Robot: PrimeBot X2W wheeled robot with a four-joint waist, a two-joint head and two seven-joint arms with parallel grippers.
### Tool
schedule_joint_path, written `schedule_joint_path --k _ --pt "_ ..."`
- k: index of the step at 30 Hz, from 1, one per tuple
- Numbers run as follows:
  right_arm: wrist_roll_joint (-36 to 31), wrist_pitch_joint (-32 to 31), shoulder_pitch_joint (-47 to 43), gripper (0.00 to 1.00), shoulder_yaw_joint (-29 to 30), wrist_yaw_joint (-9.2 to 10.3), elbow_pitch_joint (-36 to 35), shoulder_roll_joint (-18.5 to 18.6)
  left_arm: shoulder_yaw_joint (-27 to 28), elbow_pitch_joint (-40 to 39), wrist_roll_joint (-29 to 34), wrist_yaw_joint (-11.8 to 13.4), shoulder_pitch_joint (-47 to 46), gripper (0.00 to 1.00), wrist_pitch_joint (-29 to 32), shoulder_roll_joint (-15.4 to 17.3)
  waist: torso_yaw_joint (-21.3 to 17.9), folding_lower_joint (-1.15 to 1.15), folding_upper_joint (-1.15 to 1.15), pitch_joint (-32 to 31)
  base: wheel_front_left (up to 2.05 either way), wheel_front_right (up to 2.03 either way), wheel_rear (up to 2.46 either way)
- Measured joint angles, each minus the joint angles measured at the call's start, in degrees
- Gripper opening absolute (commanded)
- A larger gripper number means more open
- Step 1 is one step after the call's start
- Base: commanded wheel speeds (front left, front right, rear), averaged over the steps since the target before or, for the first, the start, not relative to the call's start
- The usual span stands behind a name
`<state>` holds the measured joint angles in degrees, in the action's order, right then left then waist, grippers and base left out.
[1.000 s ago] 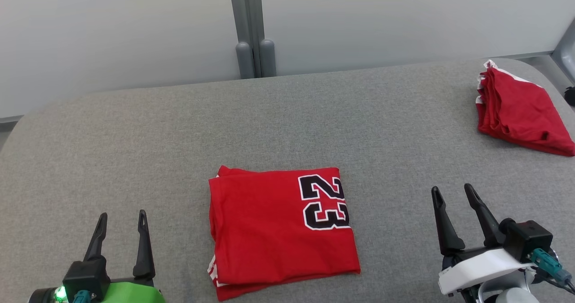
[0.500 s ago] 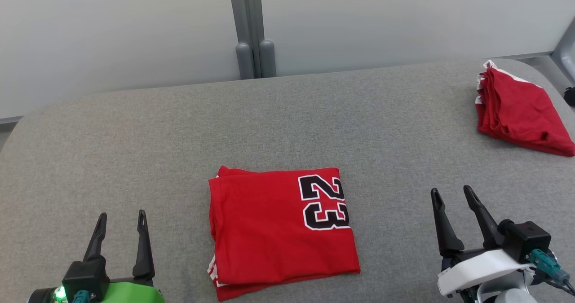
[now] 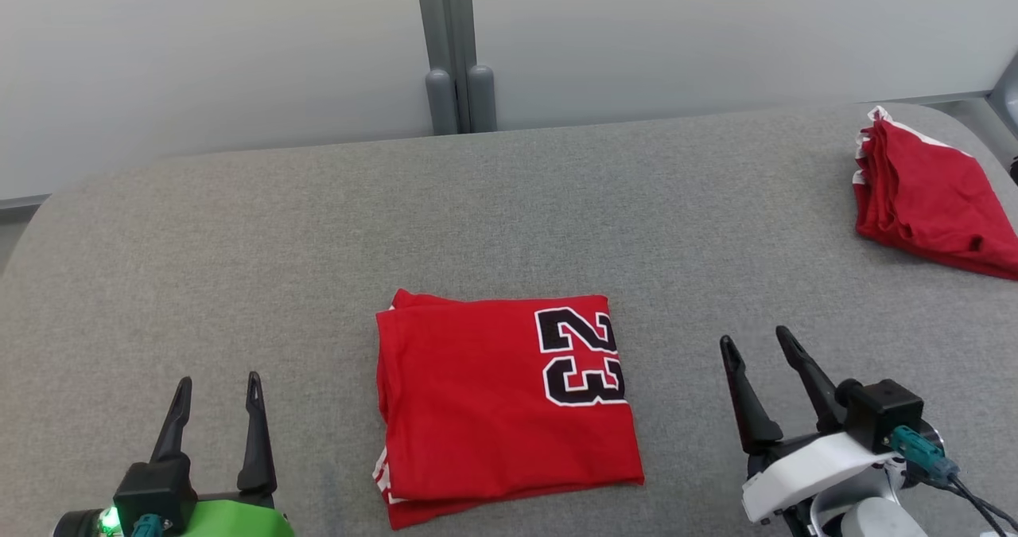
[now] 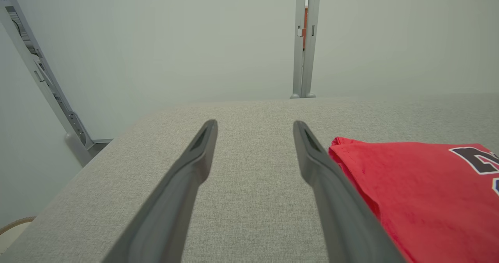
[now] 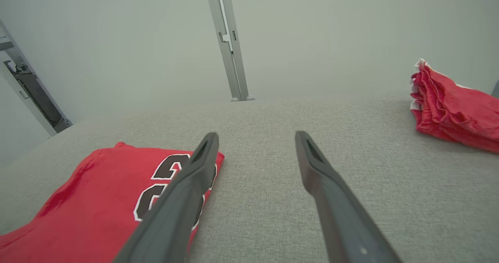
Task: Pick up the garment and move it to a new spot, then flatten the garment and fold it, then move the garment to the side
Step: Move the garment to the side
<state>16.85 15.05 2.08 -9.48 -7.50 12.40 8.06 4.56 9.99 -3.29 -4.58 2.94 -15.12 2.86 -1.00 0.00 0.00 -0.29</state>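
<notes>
**Garment** (image 3: 509, 406): red, folded, number 23 uppermost, flat on the grey table (image 3: 238, 243). It lies between the grippers, touching neither.
**Left gripper** (image 3: 219, 379): fingers spread, empty.
**Right gripper** (image 3: 754, 336): fingers spread, empty.
**Second red pile** (image 3: 930, 195): well beyond the right gripper.
**Step, as judged:** shifting aside. Pinch all layers at one edge and slide low so the folds hold.

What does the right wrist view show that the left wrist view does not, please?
Particular to the right wrist view: the right gripper, jaws apart, and a second folded red garment at far right. Particular to the left wrist view: the left gripper, jaws apart. Both share the folded number-23 jersey, the grey padded surface and the grey post.
</notes>
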Motion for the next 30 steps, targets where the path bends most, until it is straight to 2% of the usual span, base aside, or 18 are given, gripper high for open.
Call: schedule_joint_path --k 9,30 --pt "1.1 -0.9 6.7 1.00 -6.4 0.00 8.1 0.2 -0.8 0.4 -0.1 0.0 -0.1 1.00 0.0 0.0 2.4 0.00 0.00 0.8 0.00 0.00 0.00" --pt "4.4 -0.8 15.8 1.00 -11.1 0.00 31.3 -3.5 -2.2 1.0 -0.8 0.6 -2.5 1.00 0.0 0.0 8.2 0.00 0.00 5.8 0.00 0.00 0.00"
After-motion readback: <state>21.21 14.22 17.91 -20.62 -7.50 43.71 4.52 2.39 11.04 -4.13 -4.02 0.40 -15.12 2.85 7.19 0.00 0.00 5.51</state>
